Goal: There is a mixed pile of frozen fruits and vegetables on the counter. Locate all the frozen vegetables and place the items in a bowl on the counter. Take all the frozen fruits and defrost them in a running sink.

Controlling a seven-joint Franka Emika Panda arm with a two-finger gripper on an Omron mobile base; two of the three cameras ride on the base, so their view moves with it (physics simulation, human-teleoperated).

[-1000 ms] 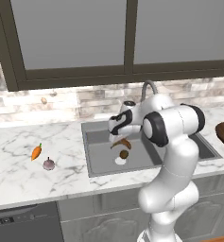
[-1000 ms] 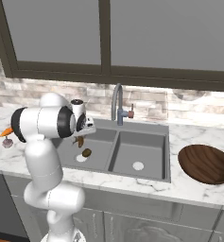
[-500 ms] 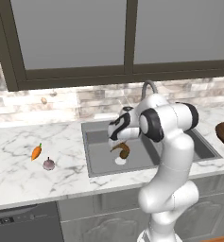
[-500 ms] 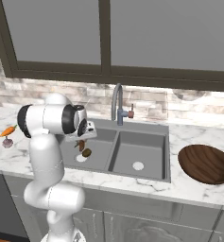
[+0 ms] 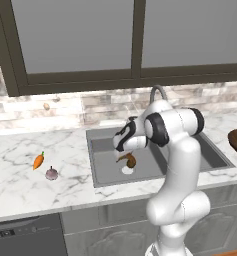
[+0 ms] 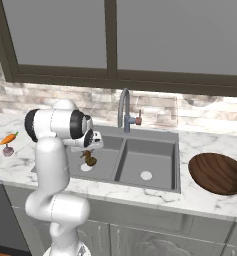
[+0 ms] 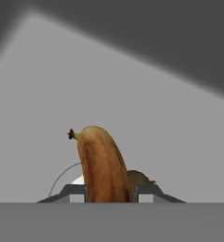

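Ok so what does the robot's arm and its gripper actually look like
The arm is glossy white, built from rounded tubular links with dark black bands at the joints. Its hand is white with black patches. The gripper ends in two small dark, blocky finger tips. No cables or markings are visible.

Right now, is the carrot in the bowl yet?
No: the carrot lies on the counter left of the sink, beside the bulb, and the bowl sits on the far side of the sink.
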